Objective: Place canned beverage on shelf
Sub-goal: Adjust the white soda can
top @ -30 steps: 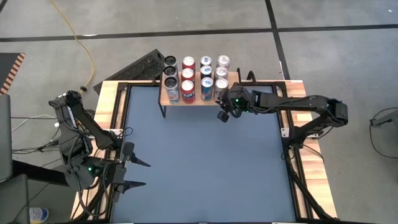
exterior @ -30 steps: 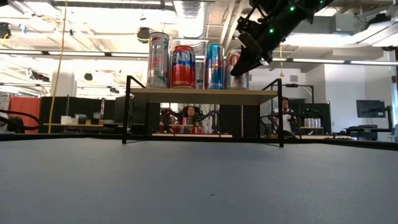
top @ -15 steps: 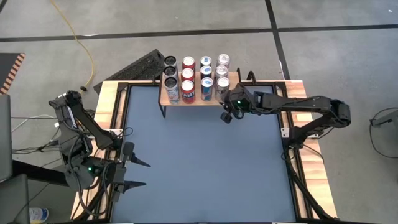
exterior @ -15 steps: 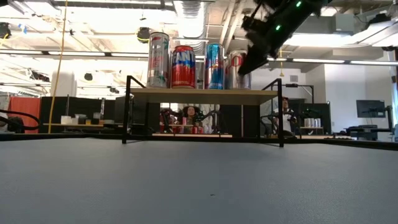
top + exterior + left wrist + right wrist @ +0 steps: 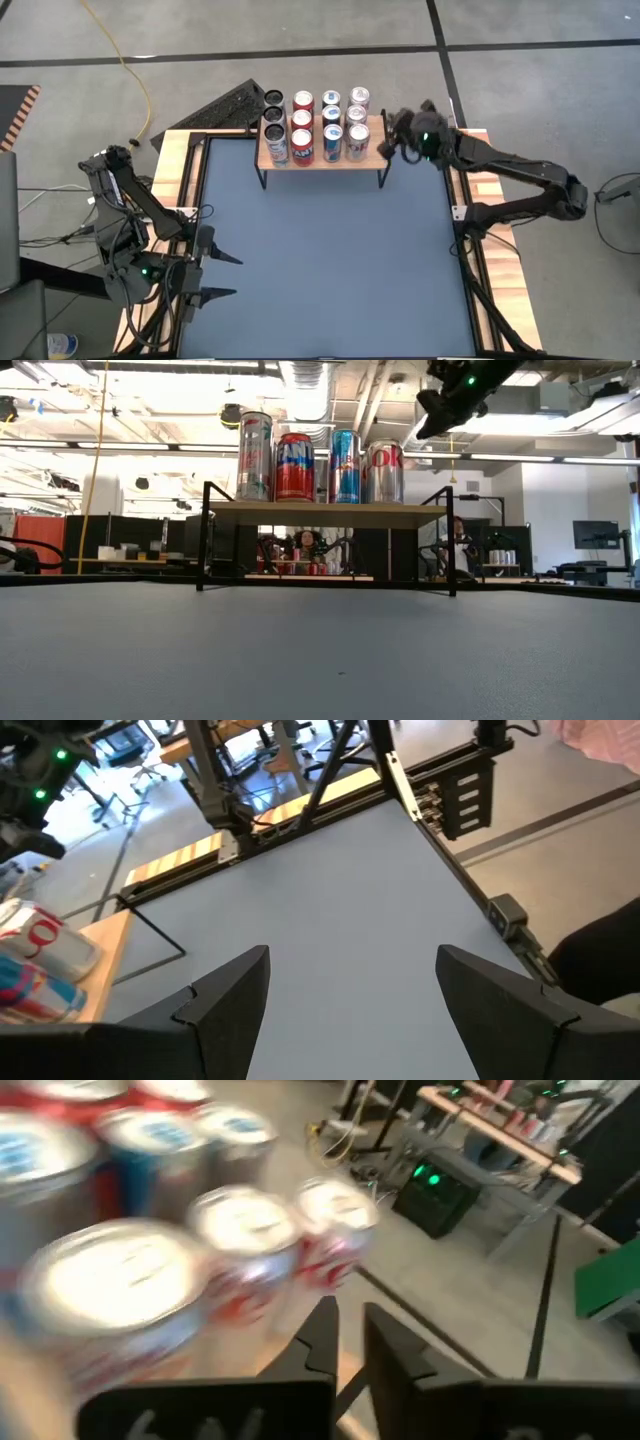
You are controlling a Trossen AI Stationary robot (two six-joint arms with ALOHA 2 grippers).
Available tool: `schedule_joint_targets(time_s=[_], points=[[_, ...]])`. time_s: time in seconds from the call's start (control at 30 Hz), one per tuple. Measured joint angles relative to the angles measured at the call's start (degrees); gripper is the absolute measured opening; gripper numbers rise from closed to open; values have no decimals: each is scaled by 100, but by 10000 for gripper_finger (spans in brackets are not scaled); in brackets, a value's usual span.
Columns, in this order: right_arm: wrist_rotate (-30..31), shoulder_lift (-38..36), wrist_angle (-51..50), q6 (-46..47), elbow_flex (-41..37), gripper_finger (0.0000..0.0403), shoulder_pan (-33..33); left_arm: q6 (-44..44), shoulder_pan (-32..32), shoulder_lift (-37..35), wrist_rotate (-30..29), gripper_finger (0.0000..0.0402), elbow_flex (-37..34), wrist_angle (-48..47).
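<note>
Your right gripper (image 5: 392, 138), now empty and nearly closed, is lifting away from the silver can (image 5: 357, 140), leaving the shelf (image 5: 375, 157) full.

Twelve cans (image 5: 314, 126) crowded the shelf (image 5: 321, 159) top, with gaps between the columns. The blue desk (image 5: 330, 270) in front lay open, the left hand (image 5: 223, 277) at its near-left edge.

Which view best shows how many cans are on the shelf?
The high view: the shelf shows all twelve cans. The low view shows only the front four, the left wrist view a couple at the frame edge, the right wrist view only some of them.
</note>
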Motion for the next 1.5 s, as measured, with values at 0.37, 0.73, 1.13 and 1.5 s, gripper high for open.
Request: schedule_joint_targets(time_s=[0.37, 0.73, 1.13, 1.5], points=[[-2717, 791, 1324, 438, 0, 1, -2116, 2, 1, 0, -186, 275, 0, 0], [-3772, 1623, 2097, 1070, 0, 0, -2757, 63, 222, 0, -172, 275, 0, 0], [-4377, 2276, 1912, 1145, 646, 0, -2561, 67, 241, 0, -145, 275, 0, -4], [-4366, 2305, 1877, 1058, 678, 0, -2523, 68, 242, 0, -143, 275, 0, -9]])
